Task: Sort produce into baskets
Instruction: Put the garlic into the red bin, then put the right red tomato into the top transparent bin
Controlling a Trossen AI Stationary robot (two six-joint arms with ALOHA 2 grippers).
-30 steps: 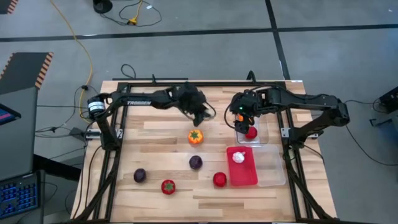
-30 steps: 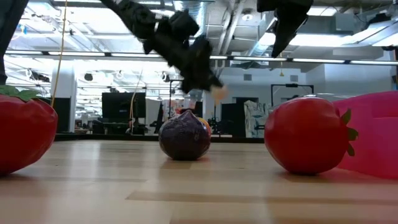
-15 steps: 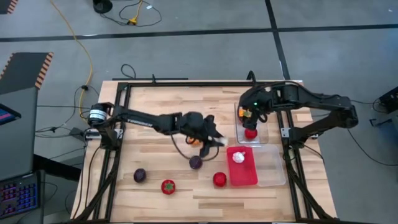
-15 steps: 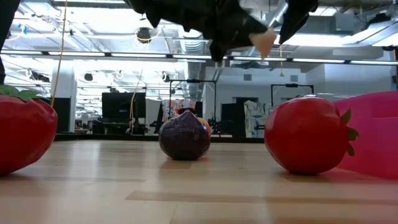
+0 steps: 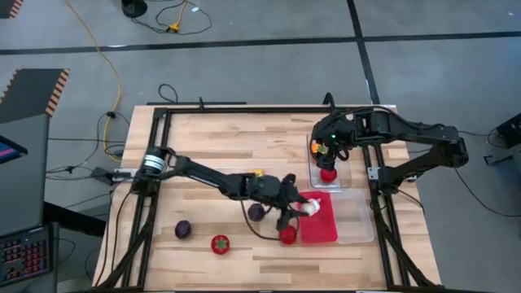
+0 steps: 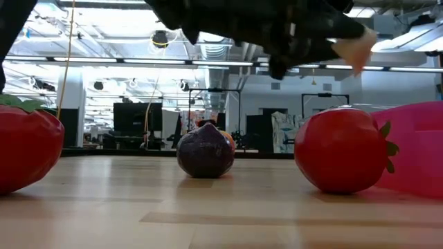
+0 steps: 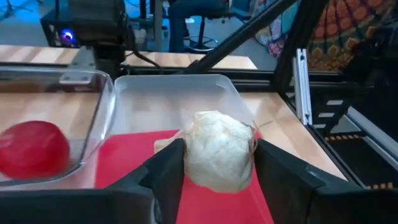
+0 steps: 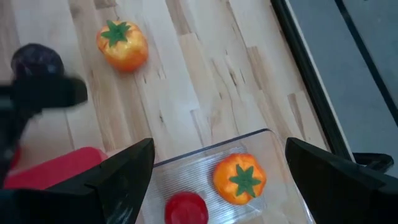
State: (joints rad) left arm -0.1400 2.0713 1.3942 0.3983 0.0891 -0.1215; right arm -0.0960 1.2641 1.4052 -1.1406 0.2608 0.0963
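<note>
My left gripper (image 5: 303, 207) is letting go of a white garlic bulb (image 7: 217, 158) just above the solid red tray (image 5: 323, 226). It also shows high up in the low view (image 6: 349, 43). My right gripper (image 5: 326, 151) hangs open and empty over the far clear tray (image 5: 340, 167), which holds an orange piece (image 8: 239, 179) and a red piece (image 8: 186, 209). On the table lie two purple balls (image 5: 257, 212) (image 5: 183, 229), two red pieces (image 5: 220, 243) (image 5: 286, 236) and an orange piece (image 8: 122, 45), which my left arm partly hides in the high view. My left gripper is letting go of the garlic bulb, with its two fingers at two opposite sides (image 7: 191, 163) of it. The fingers come from the table's left side. The bulb is lifted clear above the red tray's floor (image 7: 124, 165).
A second clear tray (image 5: 358, 221) sits against the red tray's right side. The red tray's wall (image 6: 415, 145) stands next to a red piece (image 6: 342, 149) in the low view. A black metal frame (image 5: 155, 163) runs round the table.
My left gripper has swept from the table's far middle toward the near right, carrying the garlic bulb, and now hangs over the red tray. Its arm now covers most of the orange piece on the table. My right gripper has shifted slightly toward the right edge over the far clear tray.
</note>
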